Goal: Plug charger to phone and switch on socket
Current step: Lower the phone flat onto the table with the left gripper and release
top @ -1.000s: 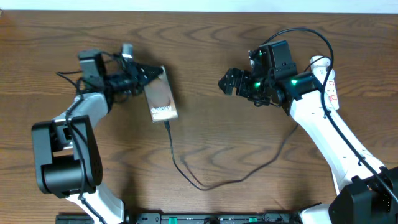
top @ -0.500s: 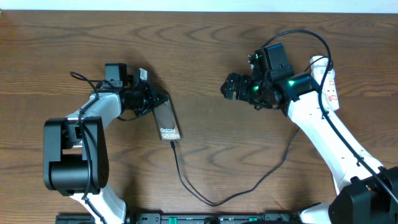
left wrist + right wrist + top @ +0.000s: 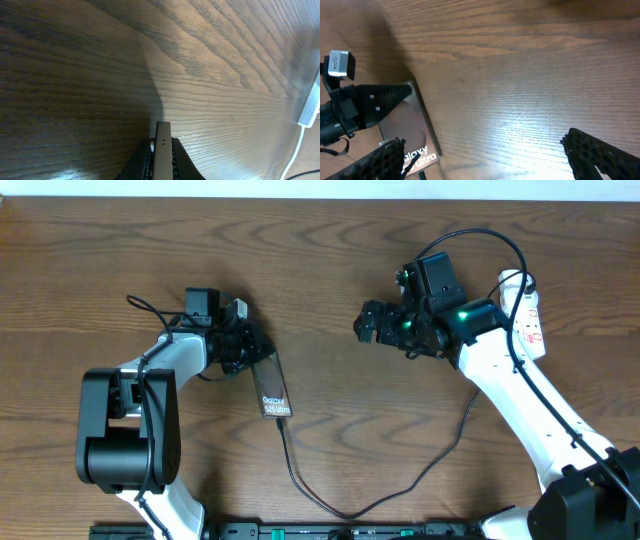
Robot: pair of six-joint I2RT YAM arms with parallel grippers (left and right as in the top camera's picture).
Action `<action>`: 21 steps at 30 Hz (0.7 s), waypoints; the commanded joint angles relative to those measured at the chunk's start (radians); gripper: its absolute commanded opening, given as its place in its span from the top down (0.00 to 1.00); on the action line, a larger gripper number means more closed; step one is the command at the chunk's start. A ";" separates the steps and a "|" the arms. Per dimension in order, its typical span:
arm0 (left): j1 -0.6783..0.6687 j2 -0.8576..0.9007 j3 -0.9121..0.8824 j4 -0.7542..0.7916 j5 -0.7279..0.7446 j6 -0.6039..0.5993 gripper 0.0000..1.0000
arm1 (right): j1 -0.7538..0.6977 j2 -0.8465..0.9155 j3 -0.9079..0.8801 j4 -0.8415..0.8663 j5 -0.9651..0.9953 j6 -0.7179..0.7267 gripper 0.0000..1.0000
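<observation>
Left jaws clamping the upper edge of the phone (image 3: 272,388), left of centre; charger (image 3: 281,423) sitting in its lower end. Right jaws standing wide apart, gripping nothing, upper right. Socket (image 3: 533,320) lying far right. Dark wood-grain tabletop (image 3: 330,250) carrying everything.

**What we cannot make out**

The left gripper (image 3: 248,350) covers the phone's (image 3: 272,390) upper end. We see the socket (image 3: 533,320) only partly beside the right arm (image 3: 510,380), its switches too small to read. The charger's (image 3: 292,468) tip is too small to judge.
</observation>
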 commanded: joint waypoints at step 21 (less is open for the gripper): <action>0.000 0.000 -0.021 -0.015 -0.011 0.014 0.83 | 0.005 -0.011 0.005 0.000 0.018 0.007 0.01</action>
